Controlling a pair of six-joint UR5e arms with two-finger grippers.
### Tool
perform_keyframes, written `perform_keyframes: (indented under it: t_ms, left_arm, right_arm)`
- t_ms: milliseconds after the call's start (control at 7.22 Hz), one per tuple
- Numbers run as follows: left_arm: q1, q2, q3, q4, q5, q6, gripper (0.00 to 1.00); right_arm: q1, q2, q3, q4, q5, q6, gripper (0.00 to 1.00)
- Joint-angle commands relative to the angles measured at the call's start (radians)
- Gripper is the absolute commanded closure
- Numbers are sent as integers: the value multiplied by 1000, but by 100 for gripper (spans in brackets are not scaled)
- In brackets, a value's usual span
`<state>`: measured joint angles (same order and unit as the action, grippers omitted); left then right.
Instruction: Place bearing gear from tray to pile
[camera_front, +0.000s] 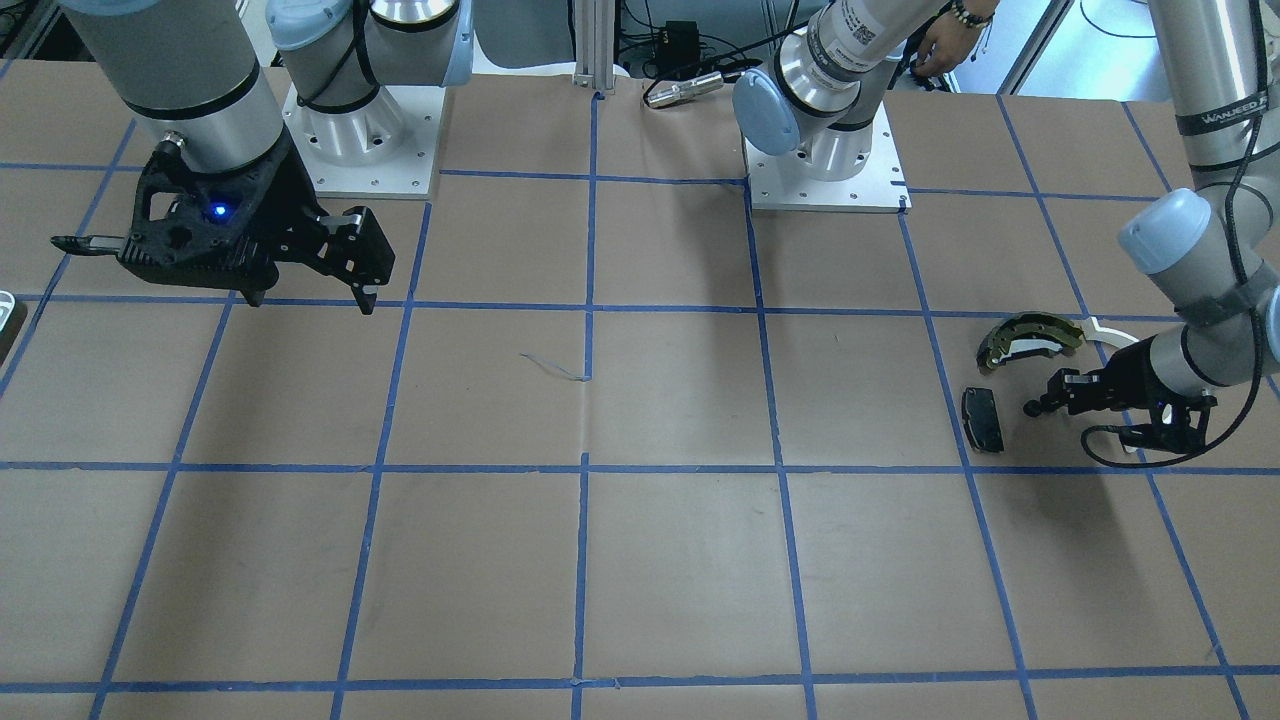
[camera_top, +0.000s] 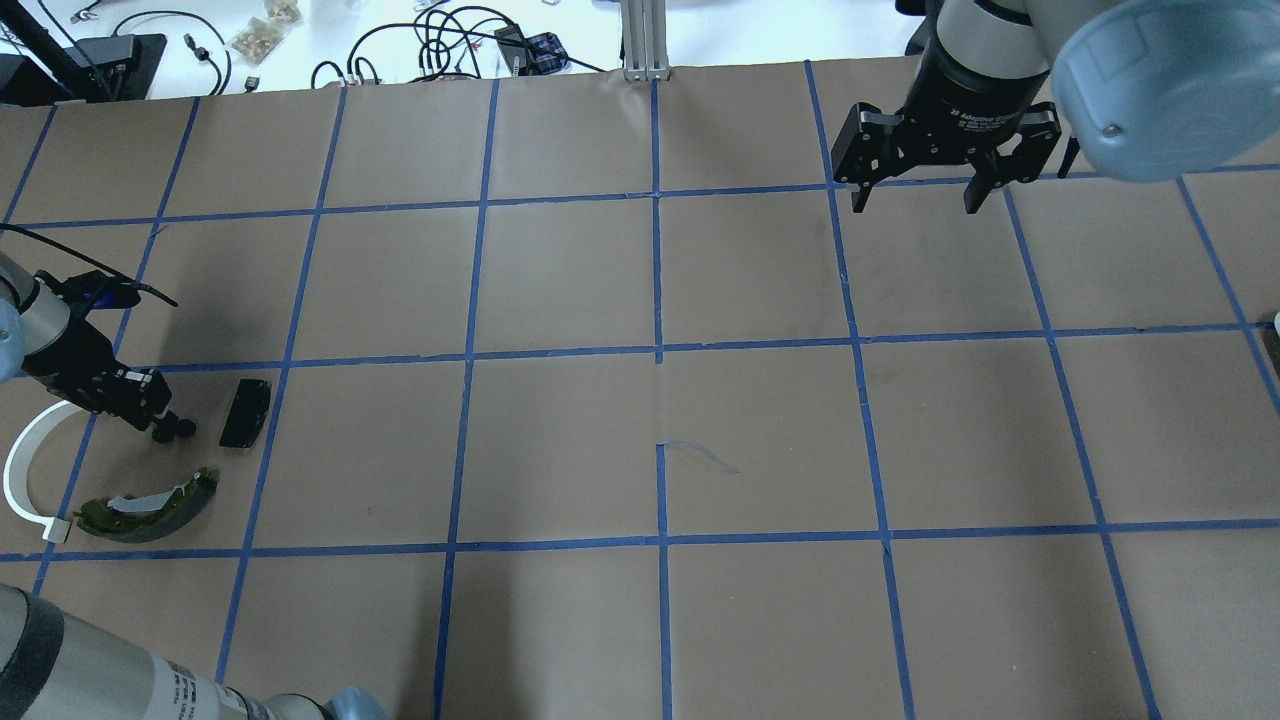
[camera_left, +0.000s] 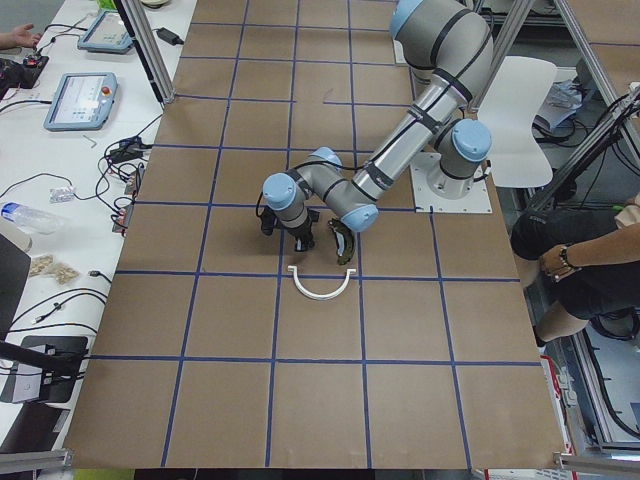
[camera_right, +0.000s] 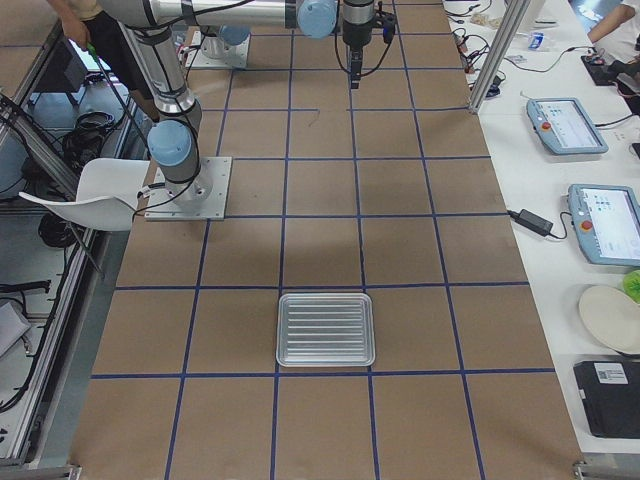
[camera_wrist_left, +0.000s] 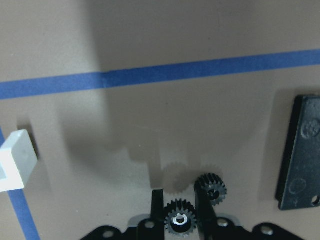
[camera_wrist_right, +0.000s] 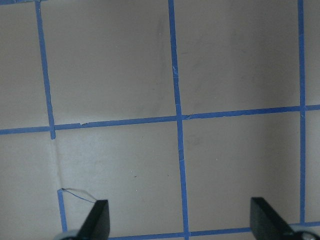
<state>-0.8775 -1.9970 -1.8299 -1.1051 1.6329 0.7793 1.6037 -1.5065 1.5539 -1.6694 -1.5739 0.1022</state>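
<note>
My left gripper (camera_top: 150, 415) is letting go of the bearing gear (camera_wrist_left: 179, 219), a small black toothed piece with a second toothed wheel (camera_wrist_left: 211, 187) beside the fingers. It is low over the paper inside the pile. The black pad (camera_top: 245, 412) lies just beside the gear. The olive-gold brake shoe (camera_top: 150, 505) and the white curved strip (camera_top: 20, 470) lie close by. The tray (camera_right: 325, 330), ribbed and grey, stands far off at the table's right end. My right gripper (camera_top: 920, 200) is open and empty, high over the far side.
The table is brown paper with blue tape grid lines (camera_top: 657, 350). A small tear in the paper (camera_top: 700, 455) sits near the middle. The arm bases (camera_front: 825, 170) stand at the robot's edge. Cables and tablets lie beyond the far edge.
</note>
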Motion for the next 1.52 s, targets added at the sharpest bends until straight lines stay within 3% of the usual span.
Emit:
perform_keyframes:
  t_ms: [0, 277, 415, 692, 969, 1108, 1246, 1385]
  left_arm:
    - [0, 7, 3, -10, 1, -2, 23]
    - [-11, 29, 40, -24, -1, -12, 12]
    - [-26, 40, 76, -54, -2, -31, 0]
    - [-124, 75, 192, -201, -16, -249, 0]
    - [-219, 128, 358, -457, -18, -407, 0]
    - [-244, 154, 442, -546, -63, -434, 0]
    - [-277, 174, 490, -593, -168, -510, 0]
    - [-332, 203, 510, -601, -136, -549, 0]
  right_arm:
    - [-2, 0, 0, -3, 0, 2, 0]
    - [-2, 0, 0, -1, 0, 1, 0]
    - [-2, 0, 0, -3, 0, 2, 0]
    - [-2, 0, 2, -1, 0, 2, 0]
    - [-2, -1, 0, -1, 0, 4, 0]
    - [-2, 0, 2, -1, 0, 2, 0]
    - [-2, 0, 2, -1, 0, 2, 0]
    - [-2, 0, 2, -1, 0, 2, 0]
